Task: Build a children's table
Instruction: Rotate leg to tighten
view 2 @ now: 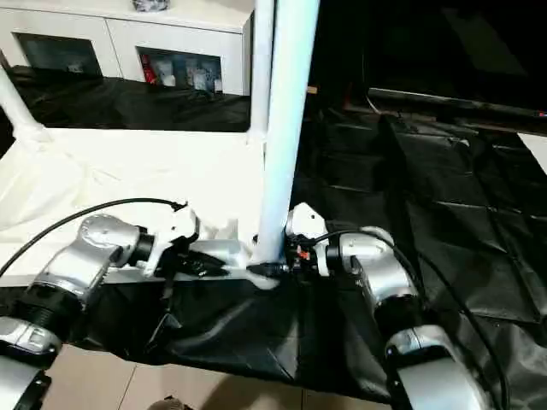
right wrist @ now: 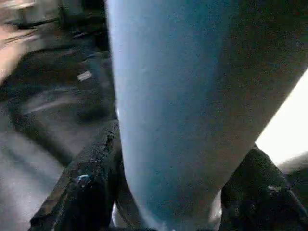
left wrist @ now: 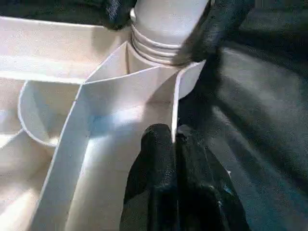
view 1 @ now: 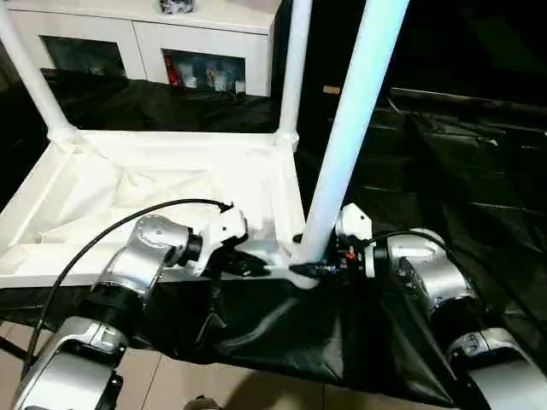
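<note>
At the left of the frame the top (view 1: 171, 184) lies underside up on black sheeting (view 1: 461, 171), with legs standing in its corner sockets. The right gripper (view 1: 314, 269) is closed around the near leg (view 1: 346, 145) at its base. The left gripper (view 1: 256, 266) pinches the top's near rim.

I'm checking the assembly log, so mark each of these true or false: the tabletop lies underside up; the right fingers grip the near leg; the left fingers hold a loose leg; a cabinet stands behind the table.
1. The tabletop lies underside up. True.
2. The right gripper has its fingers around the base of the near leg. True.
3. The left gripper holds a loose leg. False: its fingers pinch a rib of the tabletop beside the corner socket.
4. A cabinet stands behind the table. True.
5. No legs stand at the far corners. False: two far legs stand upright.
</note>
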Motion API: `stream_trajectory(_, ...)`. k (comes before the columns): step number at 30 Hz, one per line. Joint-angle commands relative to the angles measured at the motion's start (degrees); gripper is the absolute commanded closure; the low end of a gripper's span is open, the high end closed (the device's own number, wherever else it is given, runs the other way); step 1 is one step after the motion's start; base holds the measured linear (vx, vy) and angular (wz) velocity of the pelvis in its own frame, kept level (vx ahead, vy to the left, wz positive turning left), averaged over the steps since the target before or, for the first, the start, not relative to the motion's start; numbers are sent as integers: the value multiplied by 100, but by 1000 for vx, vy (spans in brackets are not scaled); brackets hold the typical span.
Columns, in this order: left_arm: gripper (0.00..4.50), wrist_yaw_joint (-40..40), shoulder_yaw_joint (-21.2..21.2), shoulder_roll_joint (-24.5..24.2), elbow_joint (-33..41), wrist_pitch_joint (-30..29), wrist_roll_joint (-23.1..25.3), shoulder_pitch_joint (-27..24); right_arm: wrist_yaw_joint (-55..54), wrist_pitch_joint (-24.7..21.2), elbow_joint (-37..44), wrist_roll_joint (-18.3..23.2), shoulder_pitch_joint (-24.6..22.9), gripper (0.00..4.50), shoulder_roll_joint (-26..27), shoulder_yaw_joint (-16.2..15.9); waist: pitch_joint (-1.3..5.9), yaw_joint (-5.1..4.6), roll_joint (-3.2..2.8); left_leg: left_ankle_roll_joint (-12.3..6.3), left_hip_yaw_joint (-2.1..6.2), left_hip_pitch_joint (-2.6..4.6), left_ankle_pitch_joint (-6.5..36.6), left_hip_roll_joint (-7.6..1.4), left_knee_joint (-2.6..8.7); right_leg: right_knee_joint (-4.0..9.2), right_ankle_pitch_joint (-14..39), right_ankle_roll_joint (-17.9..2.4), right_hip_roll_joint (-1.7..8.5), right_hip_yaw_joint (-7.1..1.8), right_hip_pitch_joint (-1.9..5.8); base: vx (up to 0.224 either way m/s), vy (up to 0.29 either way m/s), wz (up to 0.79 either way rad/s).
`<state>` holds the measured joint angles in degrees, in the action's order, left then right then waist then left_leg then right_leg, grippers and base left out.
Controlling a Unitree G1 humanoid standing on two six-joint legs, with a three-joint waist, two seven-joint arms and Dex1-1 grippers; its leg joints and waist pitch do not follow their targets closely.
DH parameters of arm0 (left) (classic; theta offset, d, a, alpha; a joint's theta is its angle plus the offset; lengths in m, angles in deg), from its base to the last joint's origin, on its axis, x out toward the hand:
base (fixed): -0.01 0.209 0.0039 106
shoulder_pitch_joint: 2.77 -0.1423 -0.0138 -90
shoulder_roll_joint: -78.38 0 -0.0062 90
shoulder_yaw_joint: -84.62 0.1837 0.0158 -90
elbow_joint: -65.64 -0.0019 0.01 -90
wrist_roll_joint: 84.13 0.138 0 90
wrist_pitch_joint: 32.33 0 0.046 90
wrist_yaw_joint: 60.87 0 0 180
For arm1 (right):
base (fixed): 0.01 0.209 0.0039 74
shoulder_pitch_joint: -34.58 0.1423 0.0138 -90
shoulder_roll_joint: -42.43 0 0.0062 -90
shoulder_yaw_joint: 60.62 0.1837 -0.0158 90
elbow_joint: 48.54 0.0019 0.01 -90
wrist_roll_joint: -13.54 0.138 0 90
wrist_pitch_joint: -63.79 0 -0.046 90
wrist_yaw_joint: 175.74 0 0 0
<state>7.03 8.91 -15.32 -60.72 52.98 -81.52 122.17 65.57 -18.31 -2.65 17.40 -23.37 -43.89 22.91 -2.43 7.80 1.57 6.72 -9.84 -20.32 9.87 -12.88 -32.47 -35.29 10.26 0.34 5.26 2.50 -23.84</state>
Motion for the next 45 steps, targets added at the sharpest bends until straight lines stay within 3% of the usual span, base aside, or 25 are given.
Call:
stream_trajectory(1,450,-1439,-353,486,-185,-139,28,275,-1022,-169,-159,-126,-100,198,556,-50,314,-52,33,-85,-70,10,1411,19,389,450,1593,-1020,194,-155,287,0,0,0)
stream_trajectory(3,450,-1876,-319,775,-175,-292,124,294,-1963,-344,-291,-161,-85,198,879,124,314,-79,20,8,-57,14,1434,20,404,458,1682,-967,204,-158,286,0,0,0)
stream_trajectory(6,450,-2448,-275,1196,-189,-516,218,321,-3056,-606,-543,-142,69,198,1324,334,316,-158,7,-15,-60,10,1483,36,406,479,1668,-933,186,-160,278,0,0,0)
stream_trajectory(10,450,-2812,-184,1532,-158,-504,330,290,-3555,-407,-637,-297,198,198,1658,291,327,-180,-4,-80,-63,-5,1450,50,396,509,1666,-864,177,-152,287,0,0,0)
stream_trajectory(12,450,-2811,-146,1603,-133,-449,354,271,-3655,-317,-646,-330,238,129,1744,305,328,-176,0,-110,-65,-6,1441,58,397,515,1687,-849,181,-150,288,0,0,0)
stream_trajectory(15,450,-2553,-81,1546,43,-383,321,197,-3596,-323,-595,-266,264,124,1713,360,325,-182,11,-164,-60,-19,1461,49,407,511,1648,-841,177,-147,290,0,0,0)
stream_trajectory(16,450,-2454,-75,1513,101,-373,290,171,-3567,-330,-582,-258,267,93,1680,372,329,-178,0,-171,-56,-16,1455,44,410,507,1622,-848,181,-145,293,0,0,0)
stream_trajectory(19,450,-2225,-40,1424,206,-273,229,113,-3503,-309,-551,-256,270,73,1586,363,323,-187,5,-183,-59,-17,1475,43,413,510,1607,-860,178,-146,289,0,0,0)
stream_trajectory(23,450,-1512,-25,1071,351,-136,75,-4,-2531,-235,-430,-195,259,73,1078,267,343,-206,10,-277,-52,-52,1358,40,395,469,1328,-958,179,-139,334,0,0,0)
stream_trajectory(24,450,-1209,-28,926,357,-31,3,-27,-1965,-132,-384,-170,237,73,843,186,363,-206,11,-362,-73,-33,1166,41,359,436,902,-1113,174,-144,325,0,0,0)
stream_trajectory(25,450,-822,-80,782,381,-15,-153,-37,-1073,-48,-239,-87,162,73,521,29,377,-212,36,-469,-87,-62,998,49,329,392,560,-1214,159,-138,357,0,0,0)
stream_trajectory(26,450,-822,-80,782,381,-15,-153,-37,-1073,-48,-239,-87,162,73,521,29,377,-198,41,-528,-85,-68,911,54,315,379,440,-1245,157,-135,367,0,0,0)
stream_trajectory(30,450,-231,-101,577,425,-61,-344,-40,15,0,-23,-8,80,73,94,-181,367,-152,22,-674,-104,-53,776,19,295,351,321,-1409,152,-119,347,0,0,0)
stream_trajectory(34,450,466,-32,238,453,-114,-468,-35,1188,13,132,35,90,73,-370,-426,350,-105,6,-640,-118,-18,1050,-11,292,350,474,-1529,154,-121,307,0,0,0)
stream_trajectory(39,450,928,-8,-5,439,-141,-511,-22,1658,115,212,46,103,73,-495,-550,339,-93,26,-512,-110,-18,1235,-18,316,376,825,-1464,178,-125,300,0,0,0)
stream_trajectory(42,450,1073,-31,-94,419,-139,-502,-16,1789,67,300,84,67,103,-487,-578,339,-91,15,-449,-98,-21,1226,-21,329,377,904,-1409,180,-125,302,0,0,0)
stream_trajectory(45,450,1084,-46,-142,372,-137,-537,14,1787,86,279,75,33,125,-459,-629,339,-85,53,-438,-99,-27,1129,-18,323,357,793,-1427,179,-127,306,0,0,0)
